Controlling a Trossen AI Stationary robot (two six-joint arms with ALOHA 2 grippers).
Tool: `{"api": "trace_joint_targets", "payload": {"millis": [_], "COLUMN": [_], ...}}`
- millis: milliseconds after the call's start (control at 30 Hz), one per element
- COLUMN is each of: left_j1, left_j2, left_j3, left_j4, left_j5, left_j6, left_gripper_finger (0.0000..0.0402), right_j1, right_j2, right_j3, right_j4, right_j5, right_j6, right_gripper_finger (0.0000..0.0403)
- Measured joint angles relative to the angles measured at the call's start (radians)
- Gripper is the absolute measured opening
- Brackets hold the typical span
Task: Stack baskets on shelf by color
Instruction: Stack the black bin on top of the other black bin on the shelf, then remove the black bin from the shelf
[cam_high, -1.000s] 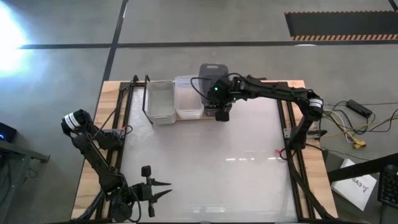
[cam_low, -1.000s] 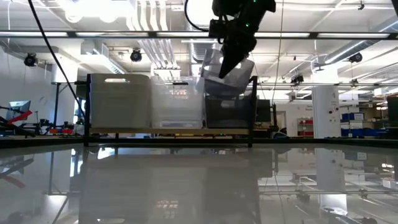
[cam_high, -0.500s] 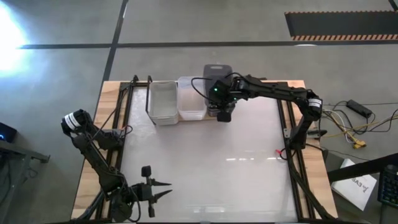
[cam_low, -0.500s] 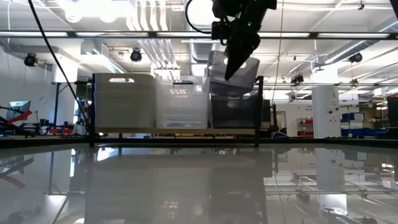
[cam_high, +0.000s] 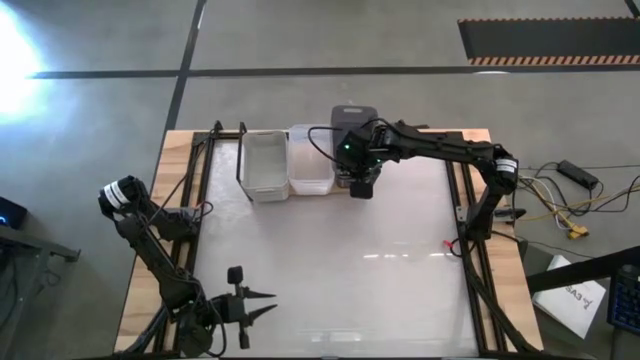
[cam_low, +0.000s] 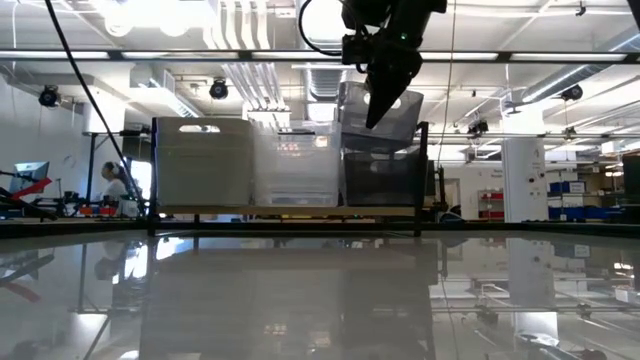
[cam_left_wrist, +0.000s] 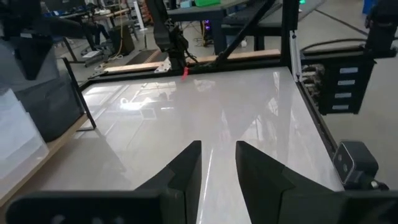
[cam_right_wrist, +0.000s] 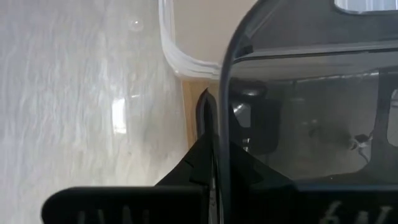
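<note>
Since the earlier frame the right gripper (cam_low: 378, 112) has carried the dark grey basket (cam_low: 392, 112) further over the right end of the shelf (cam_low: 285, 211) at the table's far edge, above another dark basket (cam_low: 380, 178). It is clenched on the basket's rim. The left gripper (cam_high: 262, 305) waits slightly parted near the front left corner.

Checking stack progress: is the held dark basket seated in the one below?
Not yet. In the low view the dark basket sits high, slightly tilted, right gripper clamping its wall.
</note>
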Motion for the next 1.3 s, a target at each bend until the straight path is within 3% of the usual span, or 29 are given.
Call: {"api": "trace_joint_targets", "payload": {"millis": [367,867,1133,1300], "left_j1": [0.002,0.009,0.009,0.009], "left_j2": [0.0,-0.005,-0.006,-0.006], "left_j3": [0.035,0.035,0.035,0.033], "left_j4": [0.007,0.009,0.011,0.026], "left_j5": [-0.047,-0.068,-0.068,-0.068], "left_j6": [0.033,0.034,0.032,0.033], "left_gripper_finger": [0.0083,0.0083,0.0083,0.0083], "right_j1": [0.002,0.02,0.073,0.081], "right_j2": [0.034,-0.003,-0.004,-0.005], "right_j3": [0.0,0.025,0.135,0.112], "right_j4": [-0.003,-0.068,-0.094,-0.083], "right_j5": [0.013,0.049,0.073,0.099], "right_j6": [-0.008,0.029,0.047,0.047], "right_gripper_finger": [0.0017,0.0142,0.014,0.0127]}}
